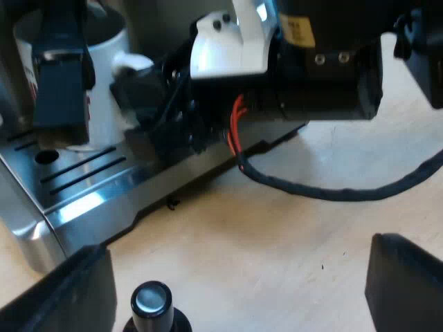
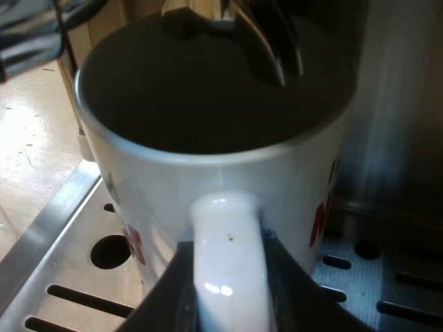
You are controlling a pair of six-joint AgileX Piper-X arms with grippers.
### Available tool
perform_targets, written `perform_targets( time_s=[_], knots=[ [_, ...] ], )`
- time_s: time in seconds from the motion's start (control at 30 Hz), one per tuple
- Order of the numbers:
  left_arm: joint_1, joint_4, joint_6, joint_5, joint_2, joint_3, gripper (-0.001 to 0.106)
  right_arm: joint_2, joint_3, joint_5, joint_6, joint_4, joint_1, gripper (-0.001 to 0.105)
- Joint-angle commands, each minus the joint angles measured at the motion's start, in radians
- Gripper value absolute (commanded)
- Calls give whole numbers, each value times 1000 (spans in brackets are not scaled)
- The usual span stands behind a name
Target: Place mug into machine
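1. The mug (image 2: 208, 173) stood upright on the drip tray (image 2: 62, 228) of the espresso machine, right under its spouts (image 2: 266, 41)
2. The right gripper (image 2: 228, 297) was clamped on the mug's handle (image 2: 227, 249), one finger on each side
3. The left gripper (image 1: 235, 287) hung spread wide and empty over the tamper (image 1: 152, 301), well apart from the mug
4. The mug looked like glazed ceramic, so probably stiff, fairly heavy, slippery and easily chipped; the handle seemed the safest hold

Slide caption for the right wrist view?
Right gripper holds the white mug by its handle on the drip tray.
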Motion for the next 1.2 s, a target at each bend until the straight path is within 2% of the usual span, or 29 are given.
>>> perform_targets(
  time_s=[0.03, 0.2, 0.27, 0.37, 0.43, 0.5, 0.7, 0.97, 1.2],
  knots=[
    [-5, -19, 4, 7, -2, -1, 86, -8, -17, 5, -9, -10, -6, 0],
    [-5, -19, 4, 7, -2, -1, 86, -8, -17, 39, -43, -4, -6, 1],
    [-5, -19, 4, 7, -2, -1, 86, -8, -17, 39, -54, -4, -6, 8],
    [-5, -19, 4, 7, -2, -1, 86, -8, -17, 39, -54, -4, -6, 39],
    [-5, -19, 4, 7, -2, -1, 86, -8, -17, 39, -54, -4, -6, 50],
    [-5, -17, 4, 7, -2, -1, 86, -8, -17, 45, -54, -4, -6, 57],
    [-5, -17, 4, 7, -2, -1, 86, -47, -17, 52, -54, 13, -3, 58],
    [-5, -17, 4, 7, -2, -5, 86, -139, -17, 50, -45, 203, 2, 57],
    [-5, -8, 4, 7, -2, -68, 86, -252, -6, 52, -45, 351, 62, 57]
  ],
)
